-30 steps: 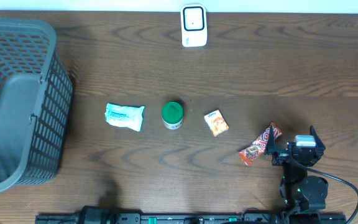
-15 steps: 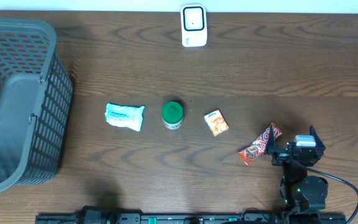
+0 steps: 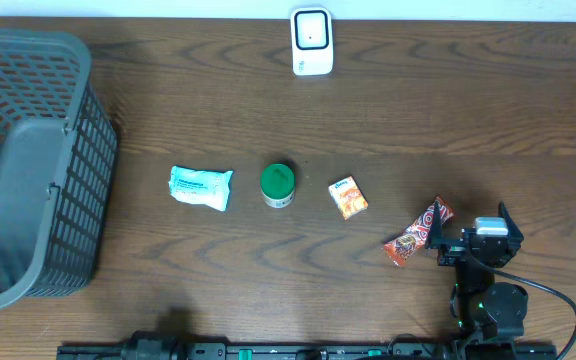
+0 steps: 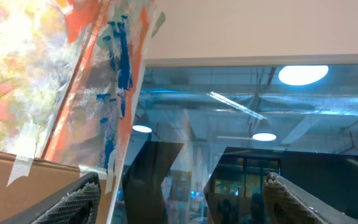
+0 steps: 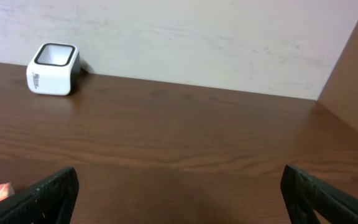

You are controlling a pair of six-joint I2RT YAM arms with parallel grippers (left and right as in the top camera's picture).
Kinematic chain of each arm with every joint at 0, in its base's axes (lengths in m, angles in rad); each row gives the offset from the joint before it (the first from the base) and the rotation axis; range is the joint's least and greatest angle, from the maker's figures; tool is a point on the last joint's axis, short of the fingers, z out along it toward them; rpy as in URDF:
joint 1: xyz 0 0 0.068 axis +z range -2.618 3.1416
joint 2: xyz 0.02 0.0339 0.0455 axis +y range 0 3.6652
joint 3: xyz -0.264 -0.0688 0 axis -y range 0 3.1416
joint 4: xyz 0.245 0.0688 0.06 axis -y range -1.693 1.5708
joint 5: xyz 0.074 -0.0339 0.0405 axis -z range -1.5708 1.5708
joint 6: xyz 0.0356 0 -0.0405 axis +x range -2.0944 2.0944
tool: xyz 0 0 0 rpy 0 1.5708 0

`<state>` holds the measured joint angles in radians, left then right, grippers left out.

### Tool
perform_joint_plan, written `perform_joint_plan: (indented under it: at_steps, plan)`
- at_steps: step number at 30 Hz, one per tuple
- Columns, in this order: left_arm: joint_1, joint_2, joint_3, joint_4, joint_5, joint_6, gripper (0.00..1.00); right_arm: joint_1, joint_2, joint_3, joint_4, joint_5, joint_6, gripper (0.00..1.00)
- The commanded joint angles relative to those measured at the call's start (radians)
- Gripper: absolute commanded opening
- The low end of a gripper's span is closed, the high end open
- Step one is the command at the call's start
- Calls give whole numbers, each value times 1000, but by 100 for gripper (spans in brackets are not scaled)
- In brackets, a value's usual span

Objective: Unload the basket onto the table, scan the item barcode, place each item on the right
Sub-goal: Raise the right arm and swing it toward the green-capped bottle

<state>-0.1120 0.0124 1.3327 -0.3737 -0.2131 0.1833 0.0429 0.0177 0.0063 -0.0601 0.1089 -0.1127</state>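
Four items lie in a row across the table: a white and teal packet (image 3: 201,187), a green-lidded jar (image 3: 278,184), a small orange box (image 3: 348,197) and a red snack wrapper (image 3: 418,233). No barcode shows on any of them. The white scanner (image 3: 311,41) stands at the far edge, also visible as the scanner (image 5: 53,68) in the right wrist view. My right gripper (image 3: 468,222) rests open just right of the red wrapper, and the right gripper (image 5: 179,171) holds nothing. My left gripper (image 4: 182,180) is open, empty and pointed up at the room; the overhead view does not show it.
A large grey mesh basket (image 3: 28,165) fills the table's left end. The right arm's base and cable (image 3: 493,305) sit at the near edge. A pale wall (image 5: 197,37) runs behind the scanner.
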Motion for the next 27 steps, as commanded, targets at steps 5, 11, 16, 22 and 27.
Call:
perform_joint_plan:
  at_steps: [5, 11, 16, 22, 27]
  plan:
    - [6, -9, 0, -20, -8, 2, 84, -10, -2, -1, -3, 9, 11, 99]
    - [6, -9, -14, -29, -8, 2, 84, -10, -2, -1, -3, 9, 11, 99]
    - [6, -8, -21, -29, -8, 2, 84, -10, -2, -1, -4, 6, 12, 99]
    - [6, -8, -33, -23, -17, 2, 84, -10, 1, 3, 43, -155, 279, 99]
    - [6, -9, -33, -14, -56, 2, 84, -9, 2, 16, 277, -374, 676, 99]
